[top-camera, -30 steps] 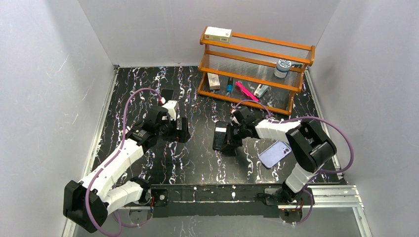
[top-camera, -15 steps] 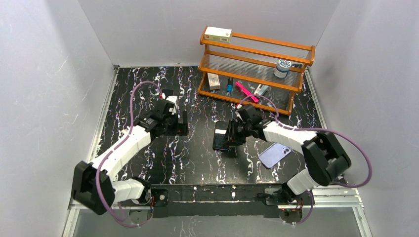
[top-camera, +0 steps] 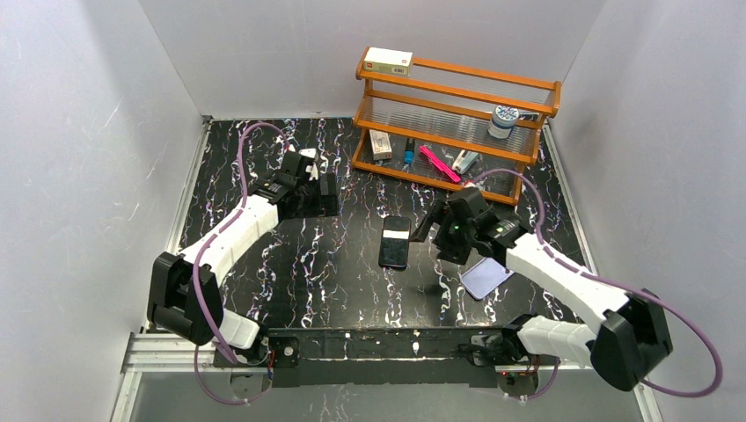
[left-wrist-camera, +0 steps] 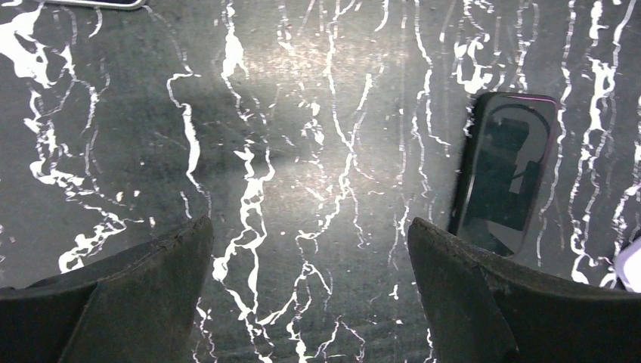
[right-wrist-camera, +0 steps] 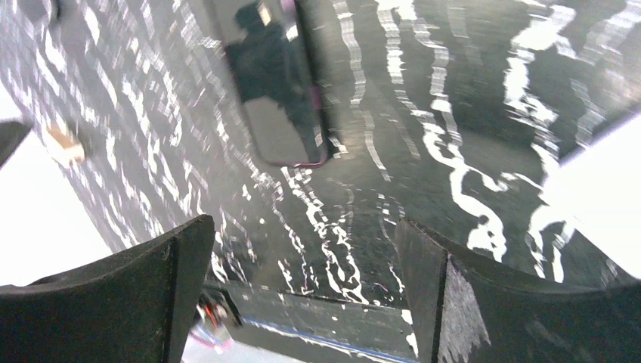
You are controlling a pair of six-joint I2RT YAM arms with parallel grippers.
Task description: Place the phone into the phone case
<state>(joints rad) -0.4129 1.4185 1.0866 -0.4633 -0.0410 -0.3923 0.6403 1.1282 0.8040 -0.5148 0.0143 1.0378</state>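
Phone and phone case sit apart on the table, and we read the whole scene around that gap. The black phone lies flat, screen up, near the middle of the table. The lavender phone case lies flat to its right and a little nearer, partly hidden under the right arm.

The right end effector hangs between the two, released, its fingers spread wide with nothing between them. Its wrist view shows the phone just beyond the fingertips, and a pale blur at the right edge that we take for the case. The phone is free on all sides, which we judge leaves its long edges open to a grasp.

The left end effector is likewise released and empty, over bare table to the left of the phone and farther back. We judge it stands off there so as not to crowd the right arm.

Insertion is not yet begun. We cannot tell whether the case lies open face up.
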